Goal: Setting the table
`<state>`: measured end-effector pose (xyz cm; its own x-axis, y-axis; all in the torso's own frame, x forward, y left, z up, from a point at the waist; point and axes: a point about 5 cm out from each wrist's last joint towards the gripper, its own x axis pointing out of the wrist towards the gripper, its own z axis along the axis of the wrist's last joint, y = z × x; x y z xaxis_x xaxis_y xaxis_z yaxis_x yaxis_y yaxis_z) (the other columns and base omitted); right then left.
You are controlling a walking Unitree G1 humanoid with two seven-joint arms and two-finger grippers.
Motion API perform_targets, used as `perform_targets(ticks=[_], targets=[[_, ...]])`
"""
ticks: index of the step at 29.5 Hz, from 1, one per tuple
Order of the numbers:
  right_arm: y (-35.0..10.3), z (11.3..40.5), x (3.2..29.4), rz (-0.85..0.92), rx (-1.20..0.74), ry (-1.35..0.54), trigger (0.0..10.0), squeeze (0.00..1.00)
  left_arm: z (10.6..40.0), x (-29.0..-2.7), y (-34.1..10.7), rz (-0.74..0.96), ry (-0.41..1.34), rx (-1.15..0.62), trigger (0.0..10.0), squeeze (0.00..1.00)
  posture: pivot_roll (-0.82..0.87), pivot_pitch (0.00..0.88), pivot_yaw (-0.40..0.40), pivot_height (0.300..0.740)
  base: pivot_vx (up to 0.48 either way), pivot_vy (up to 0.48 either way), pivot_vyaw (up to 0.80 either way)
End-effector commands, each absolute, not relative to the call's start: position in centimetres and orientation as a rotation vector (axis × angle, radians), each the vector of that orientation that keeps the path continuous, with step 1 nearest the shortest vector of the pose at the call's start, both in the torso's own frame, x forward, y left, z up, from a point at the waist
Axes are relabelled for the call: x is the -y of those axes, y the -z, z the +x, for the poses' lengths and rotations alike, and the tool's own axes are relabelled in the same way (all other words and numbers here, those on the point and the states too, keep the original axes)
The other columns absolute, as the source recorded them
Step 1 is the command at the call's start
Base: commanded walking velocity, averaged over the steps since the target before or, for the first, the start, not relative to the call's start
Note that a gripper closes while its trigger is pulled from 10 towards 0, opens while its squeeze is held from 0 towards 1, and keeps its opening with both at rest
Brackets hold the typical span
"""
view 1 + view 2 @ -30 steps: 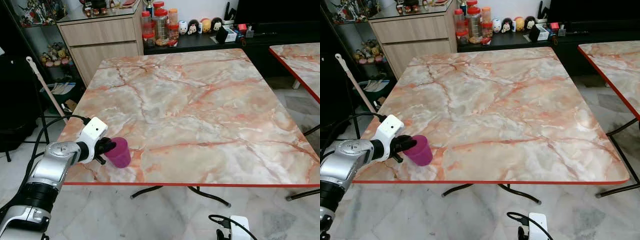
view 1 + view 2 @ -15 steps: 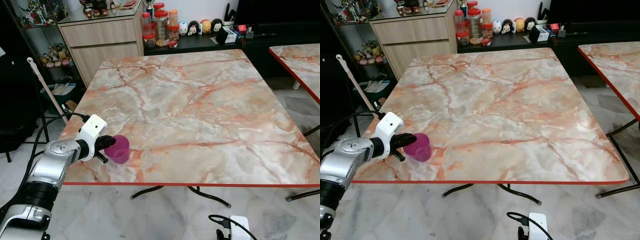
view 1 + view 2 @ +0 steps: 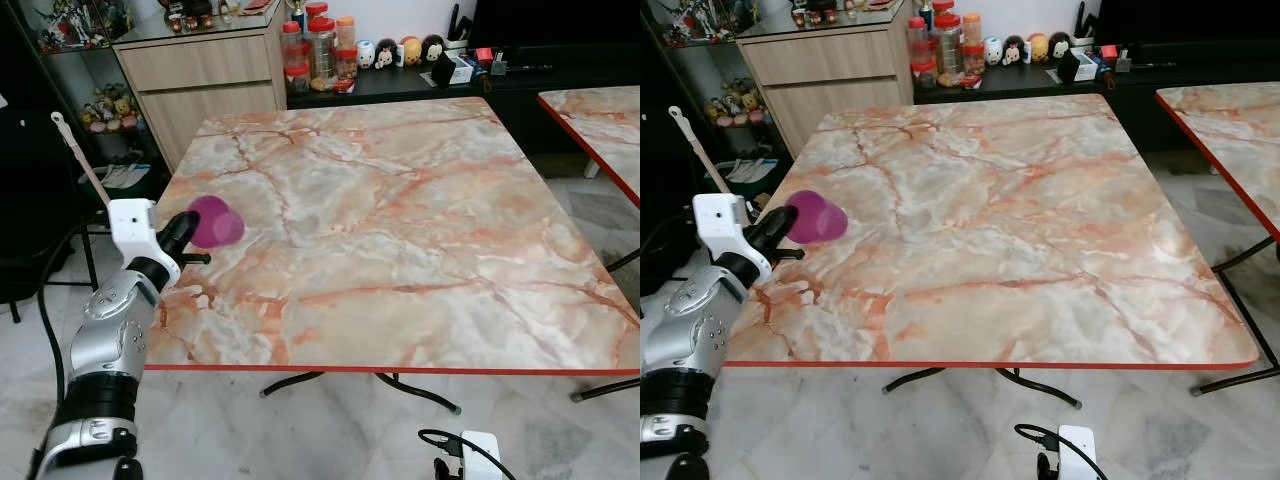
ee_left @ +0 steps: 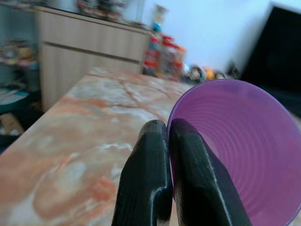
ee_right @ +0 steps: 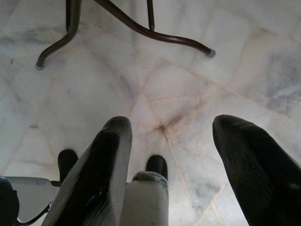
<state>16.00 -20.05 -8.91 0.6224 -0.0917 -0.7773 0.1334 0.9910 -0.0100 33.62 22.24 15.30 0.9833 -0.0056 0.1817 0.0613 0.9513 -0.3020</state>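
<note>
Above the left edge of the square pink-and-white marble-patterned bench with its red rim, we carry a small purple plastic cup in our left gripper, whose jaws are pinched nearly together on the cup's thin wall, one black finger outside and the other inside the rim, as the left wrist view shows. We see the cup lifted clear of the marble and tipped on its side, its mouth toward the wrist camera, so it hangs from a single narrow pinch. We judge that to be the main risk: a light, smooth, ribbed cup held only by its lip could swivel or slip out if we swing the arm fast or stop sharply, and it would then roll across the slick top or over the near edge to the tiled floor. We would also need to turn it upright before lowering; set down tilted, it would likely tip when we let go. Squeezing harder might flex the thin wall and pop it free instead. We are holding it close to the bench's left border, so a release here would leave it perched where a passing arm could knock it off. Down near the floor, our right gripper hangs idle with its jaws spread wide and empty, in front of the dark curved bench legs, too far off to catch anything.
</note>
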Motion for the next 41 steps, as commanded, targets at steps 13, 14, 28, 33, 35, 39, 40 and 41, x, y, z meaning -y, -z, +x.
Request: perform_targets(ticks=[13, 14, 28, 33, 35, 39, 40, 41], targets=[[8.2, 17.5, 19.8, 0.061, -0.826, 0.102, 10.0, 0.00, 32.6, -20.8, -13.3, -0.243, -0.138, 0.256, 10.0, 0.00, -0.06, 0.000, 0.058, 0.740, 0.000, 0.000, 0.00], [8.2, 17.5, 19.8, 0.061, -0.824, 0.101, 10.0, 0.00, 32.6, -20.8, -13.3, -0.239, -0.143, 0.261, 10.0, 0.00, -0.06, 0.000, 0.058, 0.740, 0.000, 0.000, 0.00], [8.1, 17.5, 20.3, 0.039, -0.826, 0.100, 10.0, 0.00, 32.8, -17.6, -12.5, -0.274, -0.093, 0.252, 10.0, 0.00, -0.09, 0.000, 0.045, 0.740, 0.000, -0.480, 0.00], [8.2, 17.3, 20.2, 0.046, -0.828, 0.103, 10.0, 0.00, 32.7, -17.6, -12.3, -0.272, -0.086, 0.245, 10.0, 0.00, -0.10, 0.000, 0.052, 0.740, 0.000, -0.474, 0.00], [8.3, 17.2, 20.2, 0.049, -0.829, 0.103, 10.0, 0.00, 32.7, -17.7, -12.3, -0.269, -0.086, 0.244, 10.0, 0.00, -0.10, 0.000, 0.053, 0.740, 0.000, -0.472, 0.00], [8.4, 16.9, 20.0, 0.048, -0.835, 0.100, 10.0, 0.00, 32.7, -17.6, -12.2, -0.246, -0.072, 0.235, 10.0, 0.00, -0.10, 0.000, 0.056, 0.740, 0.000, -0.469, 0.00], [8.4, 16.9, 20.0, 0.047, -0.837, 0.100, 10.0, 0.00, 32.7, -17.6, -12.2, -0.245, -0.069, 0.235, 10.0, 0.00, -0.09, 0.000, 0.058, 0.740, 0.000, -0.465, 0.00], [8.4, 16.8, 20.0, 0.047, -0.838, 0.100, 10.0, 0.00, 32.6, -17.5, -12.2, -0.246, -0.067, 0.234, 10.0, 0.00, -0.09, 0.000, 0.058, 0.740, 0.000, -0.465, 0.00]])
